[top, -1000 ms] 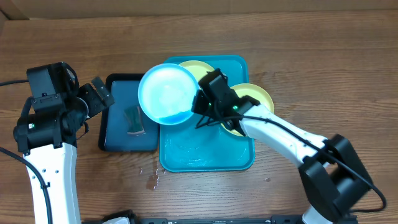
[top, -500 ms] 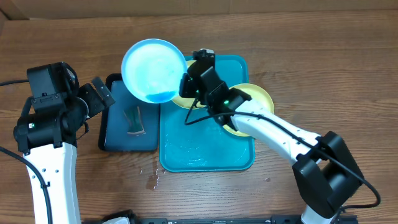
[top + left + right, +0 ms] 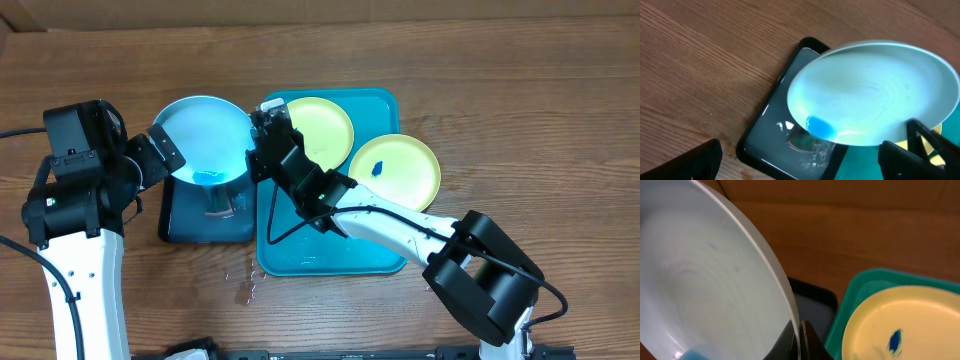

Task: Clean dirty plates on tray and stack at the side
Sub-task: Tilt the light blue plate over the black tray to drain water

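My right gripper [image 3: 256, 150] is shut on the rim of a pale cyan plate [image 3: 203, 140] and holds it tilted above the dark navy tray [image 3: 185, 228]; blue liquid pools at its low edge [image 3: 821, 127]. The pinched rim shows in the right wrist view [image 3: 798, 332]. Two yellow-green plates stay behind: one [image 3: 318, 128] lies on the turquoise tray [image 3: 330, 250], one with a blue smudge [image 3: 397, 170] overhangs its right rim. My left gripper [image 3: 805, 160] is open and empty, left of the held plate.
The navy tray holds water and a dark scrap [image 3: 216, 195]. Water drops lie on the wooden table [image 3: 245, 285] in front of the trays. A cardboard wall stands at the far edge [image 3: 320, 10].
My right gripper has carried the plate leftward off the turquoise tray to above the navy tray and tilted it. The left arm has not moved.
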Controlling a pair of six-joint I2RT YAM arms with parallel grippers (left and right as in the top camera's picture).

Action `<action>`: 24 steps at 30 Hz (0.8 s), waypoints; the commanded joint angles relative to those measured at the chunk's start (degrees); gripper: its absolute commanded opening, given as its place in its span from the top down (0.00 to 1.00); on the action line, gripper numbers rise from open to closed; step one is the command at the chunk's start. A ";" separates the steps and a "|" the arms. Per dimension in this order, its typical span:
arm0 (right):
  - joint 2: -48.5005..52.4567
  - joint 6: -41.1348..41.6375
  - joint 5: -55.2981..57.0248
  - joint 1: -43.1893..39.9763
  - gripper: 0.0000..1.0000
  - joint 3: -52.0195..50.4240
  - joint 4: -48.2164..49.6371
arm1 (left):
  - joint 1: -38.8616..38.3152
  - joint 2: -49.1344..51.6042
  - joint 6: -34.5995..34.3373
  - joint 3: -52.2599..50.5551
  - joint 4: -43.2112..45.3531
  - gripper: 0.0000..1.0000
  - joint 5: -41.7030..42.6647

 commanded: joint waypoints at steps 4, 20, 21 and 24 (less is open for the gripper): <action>0.90 -13.84 2.27 -0.13 0.96 1.44 5.53 | 0.20 0.20 -0.50 0.98 0.09 0.00 -0.61; 0.81 -37.11 6.97 0.92 0.96 1.44 15.93 | 0.20 0.20 -0.50 0.98 0.11 0.00 -0.61; 0.76 -37.11 8.20 1.22 0.96 1.44 16.48 | 0.22 0.20 -0.48 0.98 0.09 0.00 -0.61; 0.37 -38.03 11.34 2.43 0.96 1.44 17.20 | 0.22 0.20 -0.50 0.98 0.11 0.00 -0.61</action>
